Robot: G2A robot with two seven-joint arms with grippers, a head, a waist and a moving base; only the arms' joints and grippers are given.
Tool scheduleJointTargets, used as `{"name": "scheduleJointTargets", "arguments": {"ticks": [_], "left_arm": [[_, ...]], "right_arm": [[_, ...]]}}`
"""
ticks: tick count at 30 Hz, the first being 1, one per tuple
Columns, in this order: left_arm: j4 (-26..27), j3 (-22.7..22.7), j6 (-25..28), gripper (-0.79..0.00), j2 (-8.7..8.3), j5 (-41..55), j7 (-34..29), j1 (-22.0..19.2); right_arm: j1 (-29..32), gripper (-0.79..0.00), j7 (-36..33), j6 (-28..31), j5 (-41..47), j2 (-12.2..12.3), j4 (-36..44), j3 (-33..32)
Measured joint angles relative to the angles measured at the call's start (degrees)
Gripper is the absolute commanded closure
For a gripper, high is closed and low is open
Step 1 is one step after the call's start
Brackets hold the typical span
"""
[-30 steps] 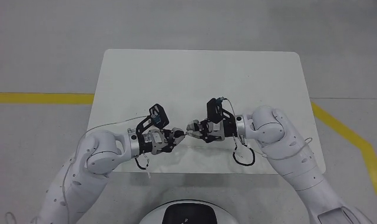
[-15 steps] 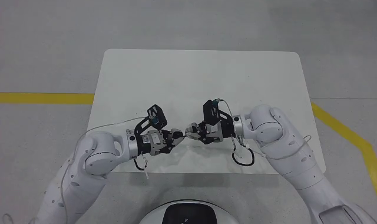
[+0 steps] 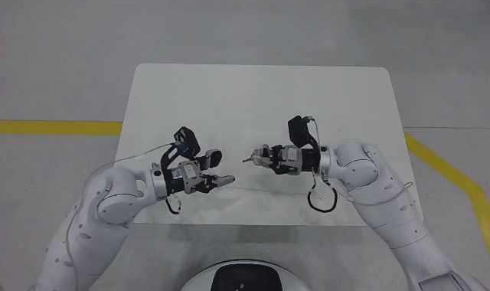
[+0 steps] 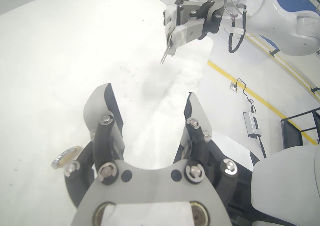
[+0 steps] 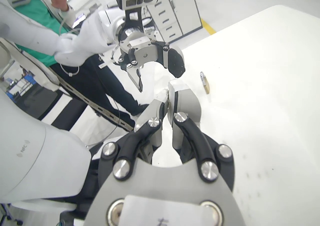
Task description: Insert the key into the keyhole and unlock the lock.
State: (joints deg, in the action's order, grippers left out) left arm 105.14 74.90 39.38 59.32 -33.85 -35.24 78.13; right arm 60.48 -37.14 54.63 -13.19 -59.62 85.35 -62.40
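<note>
Lock (image 4: 66, 157) lies on the white table (image 3: 260, 99). Just beside the lock hangs the left gripper (image 4: 147, 91), its fingers spread wide and holding nothing. Farther from the lock, above the table, the right gripper (image 3: 257, 158) pinches the key (image 4: 165, 55), blade sticking out past its fingertips.
</note>
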Motion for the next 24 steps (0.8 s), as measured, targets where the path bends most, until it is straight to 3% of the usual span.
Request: {"name": "scheduleJointTargets", "arguments": {"ticks": [9,17,21,24], "left_arm": [[-8.51,10.15,6.28,-0.785,-1.03,3.18,11.89,4.77],[-13.89,15.86,9.56,-0.785,-1.46,3.4,19.18,7.23],[-14.04,17.22,6.85,-0.785,-1.44,-5.06,22.89,7.33],[-13.67,15.68,5.05,-0.785,-1.17,-13.86,26.41,7.45]], "right_arm": [[7.23,0.0,14.95,3.38,6.93,0.86,-1.2,-8.19],[8.38,0.0,16.85,3.37,8.8,0.94,-0.71,-8.39],[8.36,0.0,16.82,3.37,8.89,0.94,-0.75,-8.37],[8.36,0.0,16.82,3.37,8.88,0.94,-0.74,-8.37]]}}
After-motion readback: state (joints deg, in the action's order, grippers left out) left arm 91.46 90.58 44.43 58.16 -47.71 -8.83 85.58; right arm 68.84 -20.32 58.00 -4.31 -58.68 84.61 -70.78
